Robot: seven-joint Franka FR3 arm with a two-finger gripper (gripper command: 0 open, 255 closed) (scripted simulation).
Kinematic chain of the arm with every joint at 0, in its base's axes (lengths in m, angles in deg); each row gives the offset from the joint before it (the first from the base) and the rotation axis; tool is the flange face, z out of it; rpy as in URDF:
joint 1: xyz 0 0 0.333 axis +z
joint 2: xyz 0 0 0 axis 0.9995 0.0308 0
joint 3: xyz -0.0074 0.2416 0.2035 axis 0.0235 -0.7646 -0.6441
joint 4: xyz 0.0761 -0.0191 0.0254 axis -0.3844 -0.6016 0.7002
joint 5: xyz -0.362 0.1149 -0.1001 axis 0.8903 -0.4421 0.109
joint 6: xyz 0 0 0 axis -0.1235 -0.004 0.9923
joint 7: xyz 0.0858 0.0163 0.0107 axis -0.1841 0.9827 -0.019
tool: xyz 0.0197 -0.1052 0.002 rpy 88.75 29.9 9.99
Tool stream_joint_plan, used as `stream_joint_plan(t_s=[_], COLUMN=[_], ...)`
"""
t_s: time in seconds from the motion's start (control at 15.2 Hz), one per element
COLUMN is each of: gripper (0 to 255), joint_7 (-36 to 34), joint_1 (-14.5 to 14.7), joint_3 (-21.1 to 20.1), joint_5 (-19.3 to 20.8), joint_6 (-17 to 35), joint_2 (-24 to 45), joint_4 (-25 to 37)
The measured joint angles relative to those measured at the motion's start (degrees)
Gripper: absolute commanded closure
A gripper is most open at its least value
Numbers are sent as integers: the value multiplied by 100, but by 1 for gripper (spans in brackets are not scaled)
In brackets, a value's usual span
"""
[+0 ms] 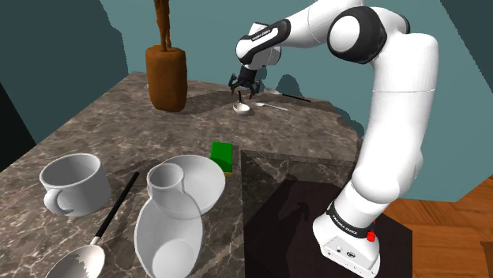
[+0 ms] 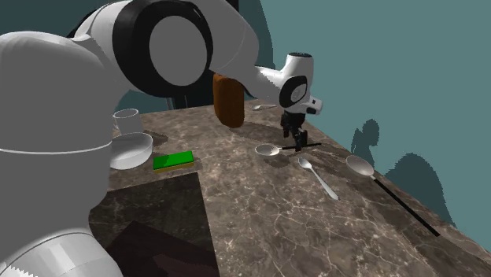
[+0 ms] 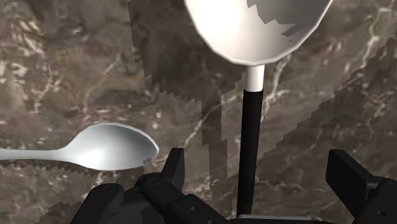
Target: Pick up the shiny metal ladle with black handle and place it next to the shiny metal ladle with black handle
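- Your shoulder view sits beside and a little behind the stand point(image 1: 351, 241), raised, looking down across the table point(image 1: 103, 126) towards the teal wall point(image 1: 205, 31).
- Your second exterior view stands close behind the arm point(image 2: 47, 157), whose white links crowd its left side, and looks along the same table.
- Your wrist view hangs very near the tabletop, looking down past the pincer point(image 3: 254, 165).
- Both exterior views take in the brown vase point(image 1: 167, 77) and the green block point(image 1: 223, 155).

Small shiny black-handled ladle point(image 2: 267, 149) lies flat beside the spoon point(image 2: 316, 177); larger matching ladle point(image 2: 360, 164) lies on the spoon's other side.
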Motion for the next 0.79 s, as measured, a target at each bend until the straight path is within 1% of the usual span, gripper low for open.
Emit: stream_joint_plan(t_s=[0.26,0.66,0.73,0.79], gripper=[0,0,255,255], joint_7=[22,37,37,37], joint_1=[-14,-23,-23,-23], joint_3=[-22,-24,-24,-24], joint_5=[-43,-52,-52,-52], joint_6=[213,254,254,254], joint_2=[209,239,239,239], joint_4=[-7,-16,-16,-16])
